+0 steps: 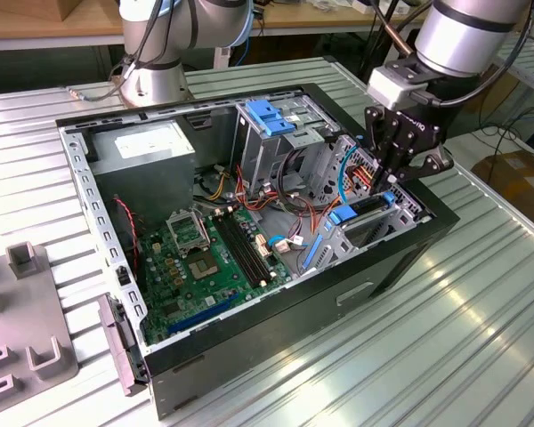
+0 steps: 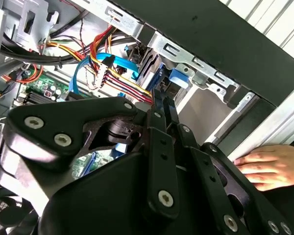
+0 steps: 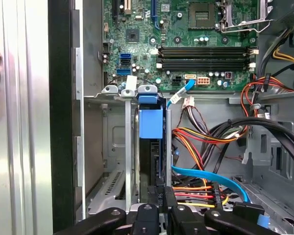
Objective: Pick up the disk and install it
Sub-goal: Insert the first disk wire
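1. Ribbed bare-metal table (image 1: 481,338) carries the work, and its flat slats give the chassis a steady seat.
2. Black-walled computer case (image 1: 249,356) lies on its side with the cover off, so the interior faces up to the arm.
3. Grey sheet-metal drive bay (image 3: 112,147), at the exterior view's right of the case, forms narrow upright slots.
4. Black gripper (image 1: 387,189) hangs over that bay. Its slim fingers (image 2: 160,117) are drawn together on the disk's upper edge, which I judge to be for pressing, not gripping.
5. Disk (image 3: 151,161), flat, black and blue-railed, stands on edge between the bay walls. Its blue end tab (image 3: 151,123) faces the motherboard. How deep it sits cannot be told.
6. Thin blue cable (image 3: 210,178) curves just beside the bay, outside the slot.
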Available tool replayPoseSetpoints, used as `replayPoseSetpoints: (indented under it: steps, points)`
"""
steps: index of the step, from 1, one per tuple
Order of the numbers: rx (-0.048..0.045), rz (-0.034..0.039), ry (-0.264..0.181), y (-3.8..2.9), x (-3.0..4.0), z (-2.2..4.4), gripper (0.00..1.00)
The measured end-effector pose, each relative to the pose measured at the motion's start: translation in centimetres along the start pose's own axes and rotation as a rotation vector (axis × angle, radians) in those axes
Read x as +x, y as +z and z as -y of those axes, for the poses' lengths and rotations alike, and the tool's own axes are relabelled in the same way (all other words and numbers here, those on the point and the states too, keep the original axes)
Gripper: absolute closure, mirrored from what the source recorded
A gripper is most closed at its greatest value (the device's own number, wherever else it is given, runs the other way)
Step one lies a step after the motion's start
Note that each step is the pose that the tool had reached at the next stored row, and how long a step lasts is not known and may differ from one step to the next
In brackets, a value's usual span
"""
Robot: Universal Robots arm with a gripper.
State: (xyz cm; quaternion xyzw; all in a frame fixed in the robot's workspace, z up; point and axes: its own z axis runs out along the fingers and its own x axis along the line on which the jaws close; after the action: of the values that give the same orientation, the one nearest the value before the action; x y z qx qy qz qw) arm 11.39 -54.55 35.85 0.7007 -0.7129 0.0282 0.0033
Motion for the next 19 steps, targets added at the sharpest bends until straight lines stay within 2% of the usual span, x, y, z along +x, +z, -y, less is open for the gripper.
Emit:
replayPoseSetpoints:
  steps: [2,12,19]
  points:
    - [0.0,0.0012,0.0,0.26,0.03,-0.01,0.84]
    - [0.0002,0.0056,-0.007,0.73,0.21,-0.02,0.84]
    - [0.0005,0.0061,-0.015,1.08,0.2,-0.05,0.84]
